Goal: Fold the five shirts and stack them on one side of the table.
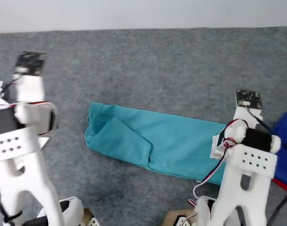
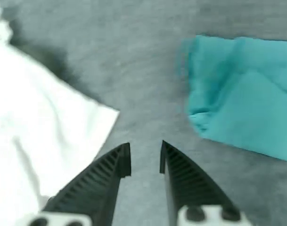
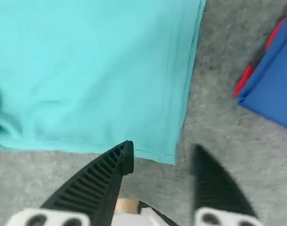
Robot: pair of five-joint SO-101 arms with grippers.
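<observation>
1. Across the middle of the grey table (image 1: pixel 181 61) lies the teal shirt (image 1: pixel 152 141), already narrowed to a long band, with one sleeve end tucked over at the left arm's side.
2. Over the shirt's hemmed corner hovers the right gripper (image 3: pixel 162 147), jaws spread wide, nothing between them. Meanwhile the left gripper (image 2: pixel 144 150) hangs over bare table between a white cloth (image 2: pixel 35 136) and the teal shirt's tucked end. Its jaws are parted by a narrow gap, and it is empty too.
3. Danger one: the right jaws straddle the very corner, so a pinch here may catch only the top layer. A lift would then peel the band open rather than fold it.
4. Danger two: a blue garment with red trim (image 3: pixel 270 84) lies near that corner, and a wide swing could snag or drag it.
5. Danger three: if only one end goes up, the soft fabric will likely sag and skew, and the fold comes out crooked.
6. Hard to read: in the high view the right arm covers the shirt's hem end. The white cloth and the blue garment are cut off at the edges, so I cannot tell whether either is folded, or even a shirt. How many layers the band holds is unclear as well.
</observation>
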